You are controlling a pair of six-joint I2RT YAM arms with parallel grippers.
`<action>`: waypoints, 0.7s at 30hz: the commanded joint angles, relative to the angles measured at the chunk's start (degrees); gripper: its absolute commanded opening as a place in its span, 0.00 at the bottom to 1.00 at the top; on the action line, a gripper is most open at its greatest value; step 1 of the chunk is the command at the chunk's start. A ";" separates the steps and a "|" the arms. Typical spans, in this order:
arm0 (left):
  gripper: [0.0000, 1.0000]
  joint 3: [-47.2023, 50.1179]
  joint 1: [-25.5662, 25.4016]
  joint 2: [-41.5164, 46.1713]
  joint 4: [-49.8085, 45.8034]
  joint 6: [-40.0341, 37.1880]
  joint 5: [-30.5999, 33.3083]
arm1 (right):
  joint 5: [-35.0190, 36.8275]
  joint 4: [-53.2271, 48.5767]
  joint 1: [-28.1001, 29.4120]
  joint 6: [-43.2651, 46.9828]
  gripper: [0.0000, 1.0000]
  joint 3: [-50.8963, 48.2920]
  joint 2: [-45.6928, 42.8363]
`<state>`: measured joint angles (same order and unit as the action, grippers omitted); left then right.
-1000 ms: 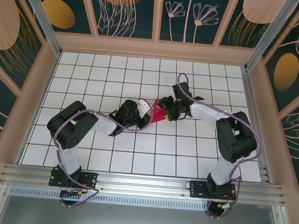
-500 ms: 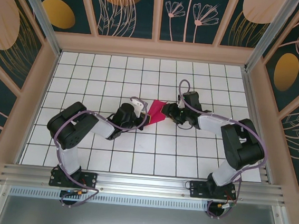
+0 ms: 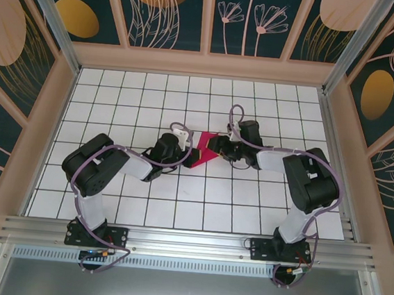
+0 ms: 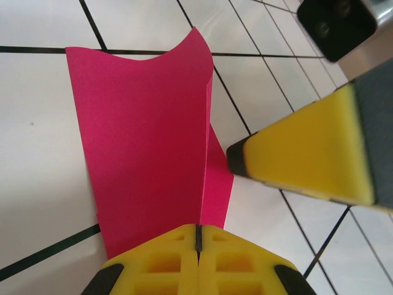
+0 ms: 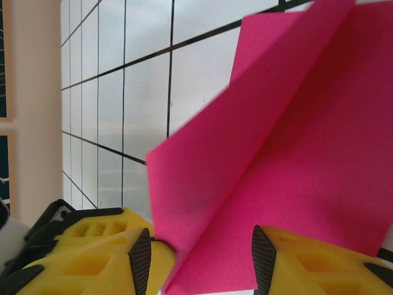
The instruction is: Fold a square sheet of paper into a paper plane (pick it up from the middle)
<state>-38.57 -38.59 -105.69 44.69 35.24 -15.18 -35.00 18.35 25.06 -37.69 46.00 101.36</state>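
The square sheet of paper [image 3: 205,147] is a creased magenta-pink shape at the middle of the grid table, folded along a centre crease. In the left wrist view the paper [image 4: 141,141] stands up from the tiles with one flap curling, and my left gripper [image 4: 198,236] is shut on its near edge. My left gripper [image 3: 188,153] sits just left of the paper from above. My right gripper [image 3: 216,147] meets it from the right. In the right wrist view my right gripper [image 5: 199,261] is open, its pads standing either side of the folded paper [image 5: 282,160].
One yellow finger of the right gripper [image 4: 307,153] hangs close over the paper's right side in the left wrist view. White grid tiles [image 3: 152,101] stretch all round the two grippers. Wooden walls [image 3: 205,64] ring the table.
My right gripper drew back to the right, then came left again onto the paper. More of the pink flap shows than a second ago. My left gripper has closed, turning in place.
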 commanded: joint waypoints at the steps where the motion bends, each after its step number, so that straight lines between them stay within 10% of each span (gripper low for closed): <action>1: 0.00 -1.25 0.81 0.50 -1.14 3.16 -2.06 | -1.77 3.23 -0.19 1.04 0.51 1.19 2.35; 21: 0.02 -1.51 2.27 -1.94 -0.74 6.41 -5.72 | -1.47 4.72 -0.71 -0.66 0.50 3.81 6.80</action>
<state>-39.24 -36.73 -106.50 43.86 40.86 -19.57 -35.94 22.15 24.67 -38.02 48.42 106.83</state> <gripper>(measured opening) 0.069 0.501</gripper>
